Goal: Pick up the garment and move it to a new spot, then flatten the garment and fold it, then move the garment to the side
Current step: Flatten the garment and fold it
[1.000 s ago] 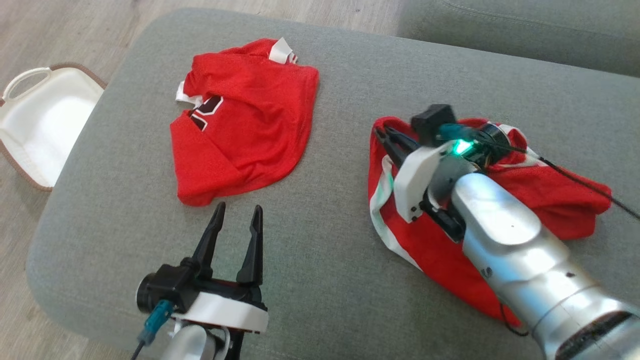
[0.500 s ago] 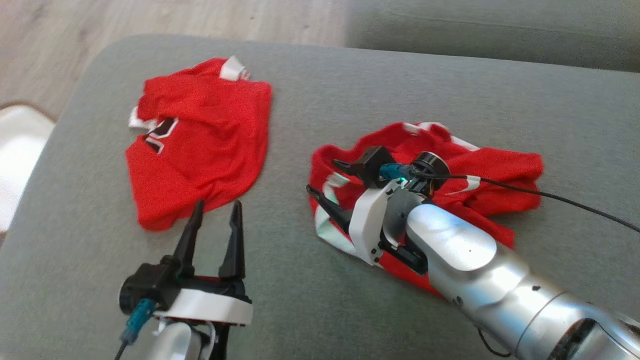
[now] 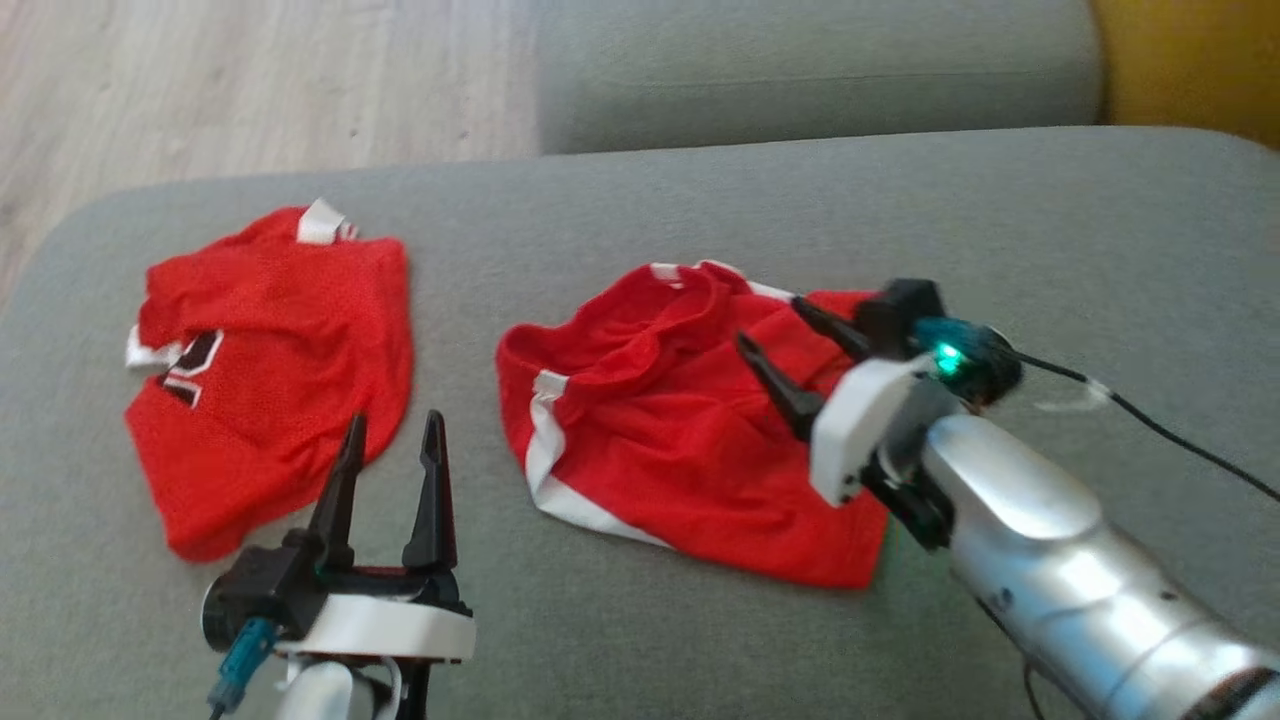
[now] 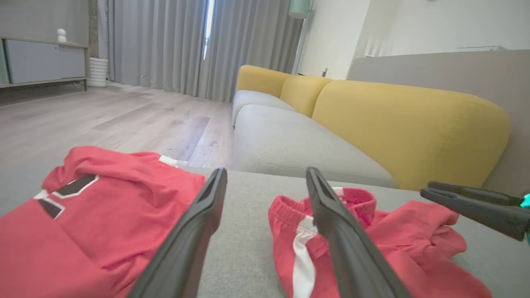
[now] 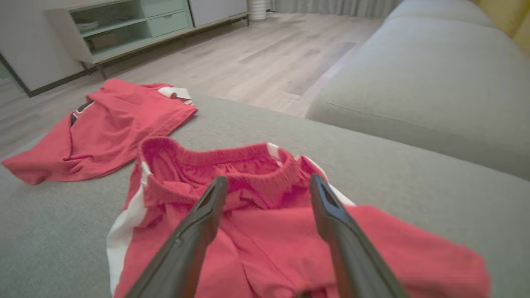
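The red shorts [image 3: 650, 450] lie crumpled mid-frame on the grey sofa cushion [image 3: 900, 200], beneath your nearer right gripper [image 3: 768, 320], jaws spread and empty; your left gripper [image 3: 395, 418], also spread, sits lower left.

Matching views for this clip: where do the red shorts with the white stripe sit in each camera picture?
Head view: red shorts at centre.
Left wrist view: shorts at lower right.
Right wrist view: shorts at bottom centre, waistband uppermost.
Shared landmark: the red jersey, left of the shorts in all three.
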